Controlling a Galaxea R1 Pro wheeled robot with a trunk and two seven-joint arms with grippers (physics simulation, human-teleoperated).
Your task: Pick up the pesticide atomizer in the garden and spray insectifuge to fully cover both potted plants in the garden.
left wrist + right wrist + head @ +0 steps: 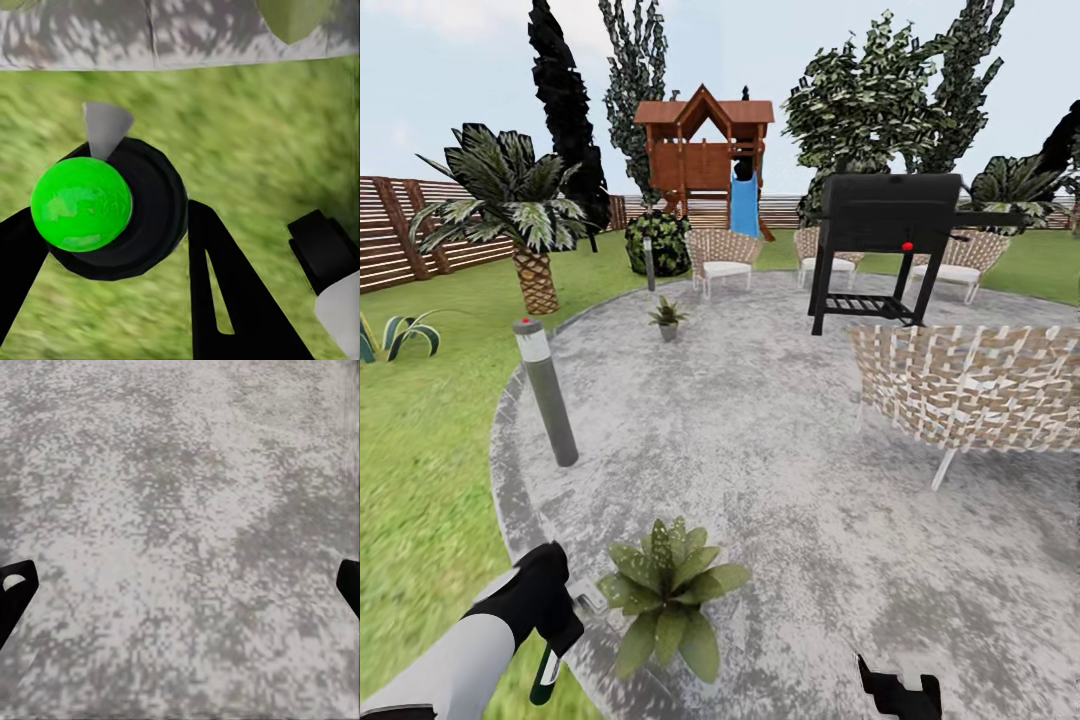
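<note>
Two potted plants show from my head: the near potted plant [668, 598] sits just beside my left gripper [560, 640] on the patio [780, 450] edge, and the far potted plant [668, 318] stands well beyond it. My left fingers pinch the pesticide atomizer [546, 677], which hangs below them over the lawn [420, 480]. At my left wrist, the atomizer [105, 210] fills the gap between my dark fingers [225, 300], gripped tight. At my right wrist, my fingertips [15, 592] stand spread wide over bare paving.

From head height we look forward across the patio [760, 440]; both wrist cameras face down close (shared: paving).
</note>
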